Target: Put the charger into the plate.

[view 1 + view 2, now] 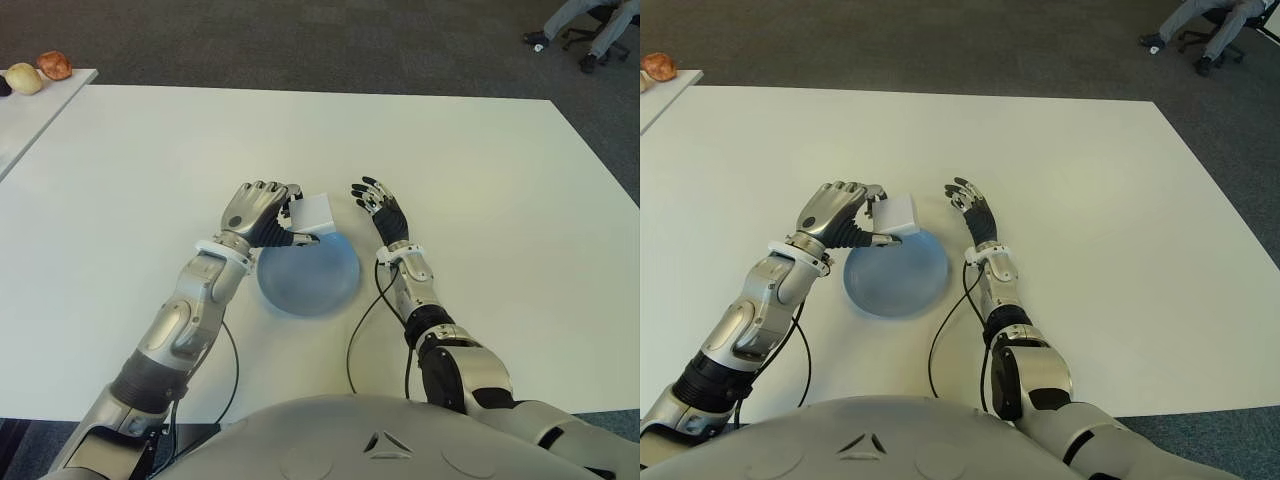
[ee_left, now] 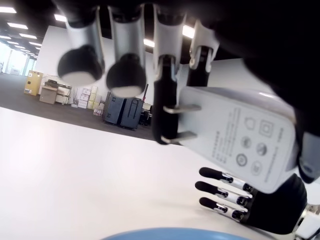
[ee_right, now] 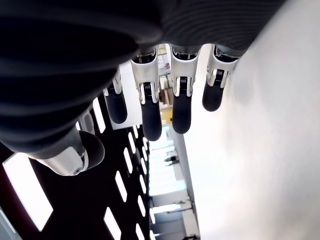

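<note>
Your left hand [image 1: 262, 212] is curled around the charger [image 1: 312, 214], a white block pinched between the thumb and the fingers, and it holds it just above the far edge of the plate [image 1: 308, 278], at the rim nearest the left hand's side. In the left wrist view you can see the charger's [image 2: 235, 140] two metal prongs sticking out toward the fingers [image 2: 165, 95], with its printed label face turned to the camera and the blue edge of the plate showing below it. The charger is not inside the plate; from the eye views you cannot tell whether its lower corner touches the rim. The plate is a round, pale blue dish lying flat on the white table [image 1: 480, 180], between your two forearms. Your right hand [image 1: 378, 206] shows just to the right of the plate and near the charger, fingers spread and relaxed, gripping nothing; its wrist view shows the fingertips [image 3: 150, 120] apart above the table top. At the far left, on a separate white surface [image 1: 40, 105], sit three small round items [image 1: 40, 72], well apart from everything else
</note>
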Robot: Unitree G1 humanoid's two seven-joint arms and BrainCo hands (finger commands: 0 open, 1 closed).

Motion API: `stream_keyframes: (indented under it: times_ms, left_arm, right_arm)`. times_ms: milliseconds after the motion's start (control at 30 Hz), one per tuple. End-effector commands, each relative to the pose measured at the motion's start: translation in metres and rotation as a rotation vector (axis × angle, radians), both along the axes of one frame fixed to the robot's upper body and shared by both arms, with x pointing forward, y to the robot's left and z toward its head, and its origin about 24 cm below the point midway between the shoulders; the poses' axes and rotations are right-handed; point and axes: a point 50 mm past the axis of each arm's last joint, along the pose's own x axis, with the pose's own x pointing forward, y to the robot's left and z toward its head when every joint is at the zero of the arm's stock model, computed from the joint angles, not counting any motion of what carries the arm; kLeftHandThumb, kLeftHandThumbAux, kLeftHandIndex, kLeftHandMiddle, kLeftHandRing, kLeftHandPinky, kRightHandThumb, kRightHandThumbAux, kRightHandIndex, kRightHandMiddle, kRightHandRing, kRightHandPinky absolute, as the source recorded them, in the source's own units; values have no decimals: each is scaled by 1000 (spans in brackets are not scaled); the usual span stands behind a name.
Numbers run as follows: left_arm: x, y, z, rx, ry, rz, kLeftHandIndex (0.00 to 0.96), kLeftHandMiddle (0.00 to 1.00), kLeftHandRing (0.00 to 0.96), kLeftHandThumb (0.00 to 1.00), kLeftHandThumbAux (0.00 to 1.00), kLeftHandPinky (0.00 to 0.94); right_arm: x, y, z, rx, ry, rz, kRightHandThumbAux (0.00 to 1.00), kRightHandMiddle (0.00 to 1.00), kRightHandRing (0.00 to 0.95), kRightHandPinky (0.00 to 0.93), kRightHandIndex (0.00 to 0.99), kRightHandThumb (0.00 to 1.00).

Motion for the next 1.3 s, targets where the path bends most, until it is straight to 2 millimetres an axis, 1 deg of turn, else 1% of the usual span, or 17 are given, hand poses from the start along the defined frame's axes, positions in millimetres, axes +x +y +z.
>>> stream_keyframes:
  times_ms: [33, 100, 167, 200, 233, 267, 300, 333, 367, 400, 433, 533, 633, 767, 1033, 1300]
  left_arm:
    - [-2, 0, -8, 41, 11, -21, 443, 873, 867, 750, 697, 859]
    - [-3, -2, -10, 53, 6, -35, 443, 868, 862, 749, 697, 850]
    - [-3, -2, -12, 84, -11, -85, 443, 856, 849, 744, 696, 834]
    - [-3, -2, -12, 99, -16, -108, 437, 739, 723, 728, 695, 712]
    - [-4, -1, -13, 125, -11, -137, 433, 662, 640, 717, 694, 632]
    - [-5, 0, -14, 142, -5, -154, 390, 553, 527, 649, 635, 525]
    - [-5, 0, -14, 150, -1, -163, 325, 394, 362, 547, 550, 365]
    - [-6, 2, -15, 165, 13, -176, 283, 292, 257, 481, 496, 262]
    - [-9, 4, -15, 177, 31, -188, 239, 233, 205, 450, 466, 210]
    - [-10, 5, -15, 186, 43, -197, 167, 149, 131, 399, 418, 134]
    - [-13, 7, -13, 201, 68, -210, 120, 95, 84, 366, 387, 85]
    - [-18, 9, -5, 226, 115, -238, 39, 31, 27, 291, 304, 28]
    - [-17, 9, 3, 231, 136, -251, 12, 10, 8, 249, 249, 9]
    - [-16, 9, 7, 230, 153, -262, 2, 1, 1, 217, 206, 1]
    - [-15, 9, 10, 232, 149, -269, 0, 0, 0, 194, 191, 0]
    - [-15, 8, 11, 237, 130, -275, 0, 0, 0, 170, 215, 0]
  right_arm:
    - [-27, 1, -35, 41, 194, -18, 534, 248, 198, 157, 152, 0]
    - [-27, 1, -35, 45, 195, -20, 534, 242, 194, 154, 150, 0]
    - [-27, 1, -35, 51, 198, -25, 534, 236, 190, 152, 148, 0]
    - [-27, 1, -35, 54, 199, -27, 535, 231, 187, 158, 147, 0]
    - [-27, 1, -35, 57, 200, -28, 535, 228, 185, 162, 146, 0]
    - [-27, 1, -35, 59, 200, -29, 536, 226, 184, 164, 145, 0]
    - [-27, 1, -35, 60, 200, -30, 538, 224, 183, 168, 144, 0]
    - [-27, 1, -35, 61, 200, -30, 539, 222, 182, 171, 143, 0]
    - [-27, 1, -35, 62, 200, -31, 540, 221, 182, 172, 142, 0]
    - [-27, 1, -35, 63, 200, -32, 542, 220, 182, 174, 141, 0]
    - [-27, 1, -35, 64, 199, -33, 543, 219, 182, 175, 140, 0]
    - [-26, 1, -35, 66, 199, -36, 547, 224, 188, 180, 135, 0]
    - [-26, 1, -34, 67, 197, -37, 551, 233, 197, 183, 131, 0]
    - [-26, 1, -34, 70, 193, -40, 554, 242, 203, 167, 123, 0]
    - [-26, 1, -34, 65, 190, -42, 549, 263, 213, 135, 114, 0]
    - [-26, 1, -34, 57, 191, -45, 552, 287, 226, 125, 110, 0]
